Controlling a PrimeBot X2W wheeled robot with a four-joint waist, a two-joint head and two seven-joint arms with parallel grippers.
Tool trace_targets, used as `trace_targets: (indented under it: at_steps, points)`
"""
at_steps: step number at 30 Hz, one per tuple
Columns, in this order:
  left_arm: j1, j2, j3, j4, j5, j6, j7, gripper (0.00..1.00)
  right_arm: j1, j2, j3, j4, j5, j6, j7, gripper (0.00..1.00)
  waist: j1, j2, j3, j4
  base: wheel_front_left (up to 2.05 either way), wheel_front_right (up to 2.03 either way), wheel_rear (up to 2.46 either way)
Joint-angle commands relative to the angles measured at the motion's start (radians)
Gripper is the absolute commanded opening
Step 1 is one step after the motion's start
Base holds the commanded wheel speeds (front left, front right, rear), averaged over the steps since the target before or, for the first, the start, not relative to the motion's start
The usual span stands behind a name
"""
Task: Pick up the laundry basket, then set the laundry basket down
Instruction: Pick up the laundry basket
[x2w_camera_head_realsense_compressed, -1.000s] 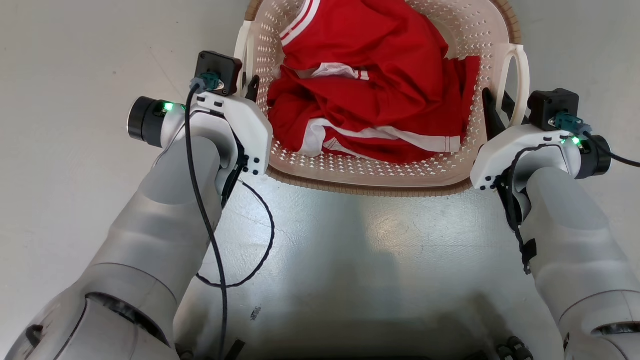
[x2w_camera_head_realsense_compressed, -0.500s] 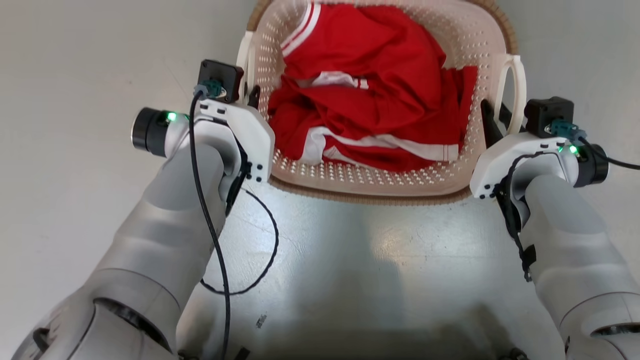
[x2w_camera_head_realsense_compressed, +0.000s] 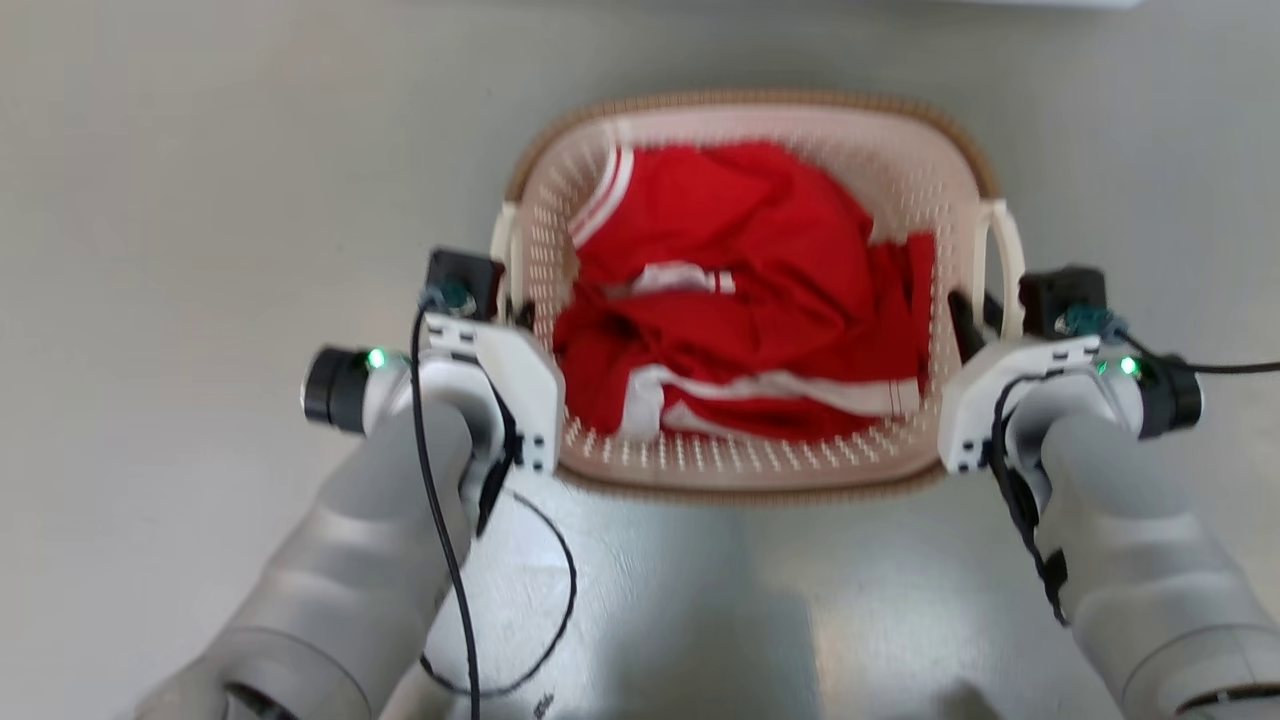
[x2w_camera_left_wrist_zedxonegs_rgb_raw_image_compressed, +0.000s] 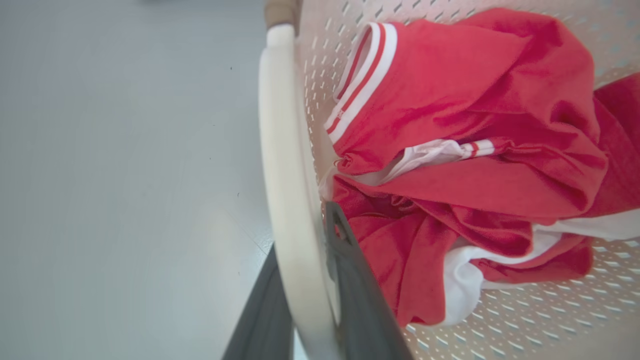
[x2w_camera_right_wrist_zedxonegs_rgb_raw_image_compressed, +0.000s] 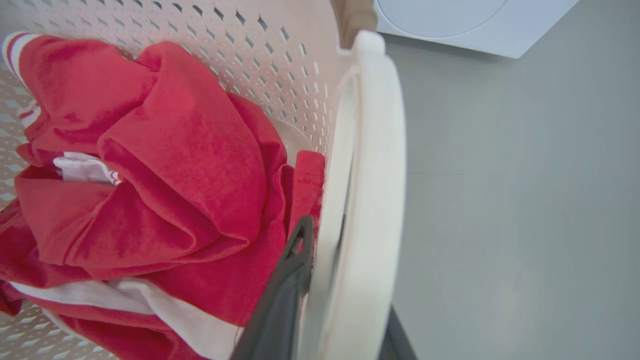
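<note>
A: Basket (x2w_camera_head_realsense_compressed: 760, 120)?
B: Twelve o'clock, floor (x2w_camera_head_realsense_compressed: 200, 200) below. Left gripper (x2w_camera_left_wrist_zedxonegs_rgb_raw_image_compressed: 300, 260) clamps the nine o'clock handle (x2w_camera_left_wrist_zedxonegs_rgb_raw_image_compressed: 280, 150), right gripper (x2w_camera_right_wrist_zedxonegs_rgb_raw_image_compressed: 345, 300) the three o'clock handle (x2w_camera_right_wrist_zedxonegs_rgb_raw_image_compressed: 375, 150).
A: Progress?
B: Grasp looks done; lift unclear; set-down left.

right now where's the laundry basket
In the head view the laundry basket is in the middle, straight ahead, between the left gripper clamped on its left handle and the right gripper on its right handle, with red clothes inside.
</note>
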Motion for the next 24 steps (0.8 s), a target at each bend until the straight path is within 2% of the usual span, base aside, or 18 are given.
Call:
trace_targets:
  at_steps: [1,11,18,24]
  points:
    - [0.037,0.015,-0.013,-0.028,-0.012,0.007,0.006,0.00,0.054,0.022,0.047,-0.005,0.003,0.007,0.008,0.00,0.0000,0.0000,-0.066,0.014,0.00,0.00,0.00]
    - [0.146,0.015,-0.092,-0.024,-0.070,0.029,0.021,0.00,0.174,0.022,0.184,0.006,0.137,0.007,0.071,0.00,0.0000,0.0000,-0.253,0.012,0.00,0.00,0.00]
    - [0.230,0.015,-0.127,0.004,-0.112,0.019,0.033,0.00,0.273,0.022,0.331,-0.042,0.276,0.007,0.148,0.00,0.0000,0.0000,-0.406,-0.003,0.00,0.00,0.00]
    - [0.299,0.015,-0.155,0.024,-0.142,0.008,0.063,0.00,0.342,0.022,0.418,-0.078,0.371,0.007,0.210,0.00,0.0000,0.0000,-0.526,-0.020,0.00,0.00,0.00]
